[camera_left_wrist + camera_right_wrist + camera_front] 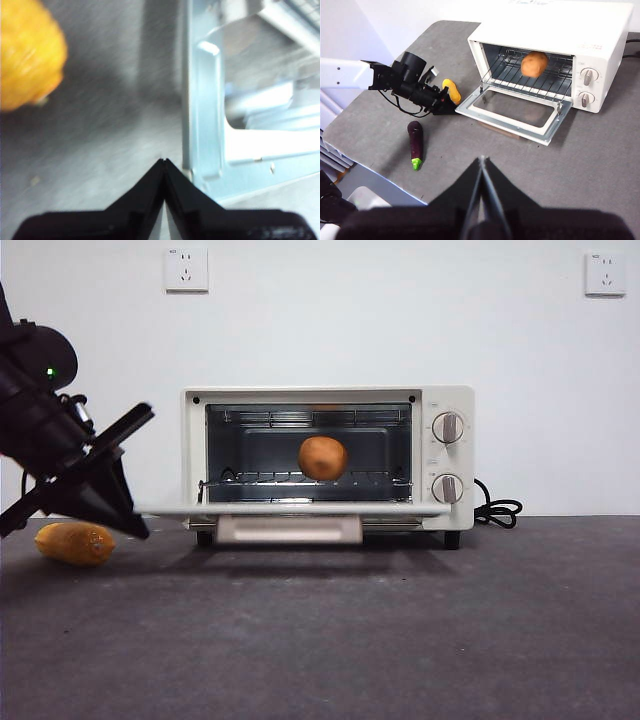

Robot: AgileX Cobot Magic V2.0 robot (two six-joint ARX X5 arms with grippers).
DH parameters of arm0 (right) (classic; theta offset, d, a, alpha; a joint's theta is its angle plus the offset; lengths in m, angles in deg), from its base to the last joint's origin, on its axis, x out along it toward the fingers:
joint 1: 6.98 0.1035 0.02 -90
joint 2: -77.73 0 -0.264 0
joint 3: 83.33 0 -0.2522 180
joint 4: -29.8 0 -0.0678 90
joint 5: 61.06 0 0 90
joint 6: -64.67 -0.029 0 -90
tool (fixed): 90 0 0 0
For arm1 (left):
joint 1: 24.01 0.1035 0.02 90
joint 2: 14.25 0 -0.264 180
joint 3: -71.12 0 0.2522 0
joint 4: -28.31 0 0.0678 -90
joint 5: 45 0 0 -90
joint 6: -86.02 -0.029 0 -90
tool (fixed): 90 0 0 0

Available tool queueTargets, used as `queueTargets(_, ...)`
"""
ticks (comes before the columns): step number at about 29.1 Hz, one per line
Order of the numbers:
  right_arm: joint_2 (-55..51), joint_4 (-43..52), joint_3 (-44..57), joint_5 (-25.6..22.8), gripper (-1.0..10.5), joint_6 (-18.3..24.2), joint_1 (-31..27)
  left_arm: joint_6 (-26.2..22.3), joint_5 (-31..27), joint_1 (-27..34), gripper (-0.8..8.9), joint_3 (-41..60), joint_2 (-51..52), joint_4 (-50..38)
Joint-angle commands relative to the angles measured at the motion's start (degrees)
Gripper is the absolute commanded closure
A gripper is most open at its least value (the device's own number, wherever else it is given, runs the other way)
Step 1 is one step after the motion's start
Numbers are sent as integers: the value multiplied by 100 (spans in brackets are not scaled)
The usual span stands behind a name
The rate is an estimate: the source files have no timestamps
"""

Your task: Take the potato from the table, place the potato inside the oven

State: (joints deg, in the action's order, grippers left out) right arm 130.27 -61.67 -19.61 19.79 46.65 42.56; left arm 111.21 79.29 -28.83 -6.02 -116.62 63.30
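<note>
The orange-brown potato point(322, 457) point(534, 63) lies on the wire rack inside the cream-white oven point(445, 455) point(600, 30). The oven's glass door point(290, 508) point(512, 107) hangs open and level. My left gripper point(138, 525) point(163, 161) point(447, 106) is shut and empty, low over the table point(400, 640), just beside the door's left corner. High above the table's front, well clear of the oven, my right gripper point(481, 160) is shut on nothing.
A glossy yellow-orange vegetable point(75, 543) point(27, 55) point(451, 90) lies on the table left of the oven, behind the left gripper. A purple eggplant point(415, 142) lies nearer the table's front left. The oven's black cord point(497, 510) coils at its right.
</note>
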Motion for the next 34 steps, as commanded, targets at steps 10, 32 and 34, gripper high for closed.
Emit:
queueTargets(10, -4, -118, -2, 0, 949, -42, 7, 39, 374, -68, 820, -535, 83, 59)
queueTargets(32, -4, -118, -2, -4, 948, -46, 7, 131, 424, -68, 820, -1705, 92, -153)
queueTargets(34, -4, -118, -2, -4, 948, -46, 7, 133, 289, -70, 819, -1812, 92, -225)
